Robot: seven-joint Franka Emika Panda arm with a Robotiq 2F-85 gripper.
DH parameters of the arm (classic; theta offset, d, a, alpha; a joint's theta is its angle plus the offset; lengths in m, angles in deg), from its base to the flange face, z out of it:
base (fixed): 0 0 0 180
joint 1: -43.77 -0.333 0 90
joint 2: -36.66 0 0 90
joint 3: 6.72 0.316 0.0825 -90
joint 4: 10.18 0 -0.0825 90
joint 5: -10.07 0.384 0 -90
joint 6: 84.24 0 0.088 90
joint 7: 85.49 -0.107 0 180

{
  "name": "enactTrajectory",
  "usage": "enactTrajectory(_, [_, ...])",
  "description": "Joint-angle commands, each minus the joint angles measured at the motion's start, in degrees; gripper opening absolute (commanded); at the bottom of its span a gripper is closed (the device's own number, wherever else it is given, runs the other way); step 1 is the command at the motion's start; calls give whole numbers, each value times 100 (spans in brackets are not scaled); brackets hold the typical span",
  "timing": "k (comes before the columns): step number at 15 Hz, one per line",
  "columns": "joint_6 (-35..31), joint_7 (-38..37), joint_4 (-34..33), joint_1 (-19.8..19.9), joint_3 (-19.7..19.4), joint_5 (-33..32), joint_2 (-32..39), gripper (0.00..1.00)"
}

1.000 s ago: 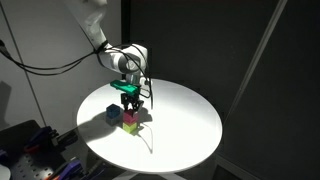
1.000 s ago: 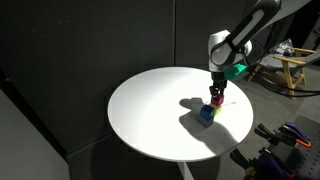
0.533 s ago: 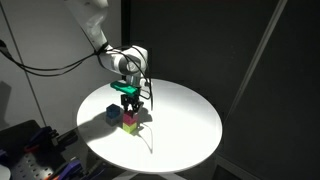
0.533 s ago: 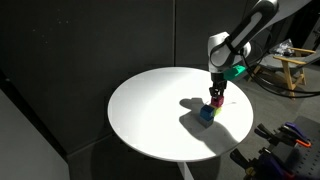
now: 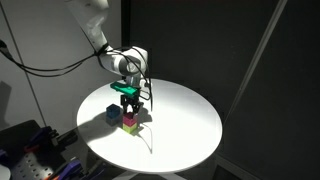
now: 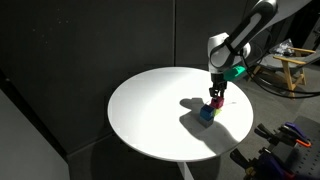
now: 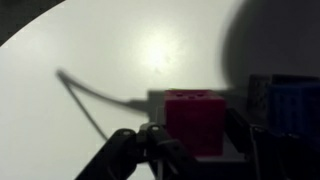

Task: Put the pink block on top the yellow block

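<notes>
As the pink block (image 7: 195, 120) sits on the yellow block (image 5: 129, 127), between the jaws of the gripper (image 5: 129, 113), clamped or released cannot be told; clear exit judged straight up

The arm (image 5: 97, 30) is glossy white with rounded joints, and a black cable (image 5: 40, 68) trails off it. The black gripper (image 5: 129, 108) wears a teal-green collar (image 5: 124, 88).

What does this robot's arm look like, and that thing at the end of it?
The arm is white, built of rounded, tube-like segments with a darker band near the wrist. A teal-green piece sits just above the tool, which is black; the wrist view shows its dark fingers. A thin black cable trails beside the arm.
</notes>
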Motion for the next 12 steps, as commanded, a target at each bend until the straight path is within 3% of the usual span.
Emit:
enactTrajectory(1, [182, -154, -154, -39, -27, -21, 43, 95])
enactTrajectory(2, [182, -158, -152, -39, -27, -21, 41, 100])
enactTrajectory(12, [241, -75, -5, 10, -15, 13, -185, 100])
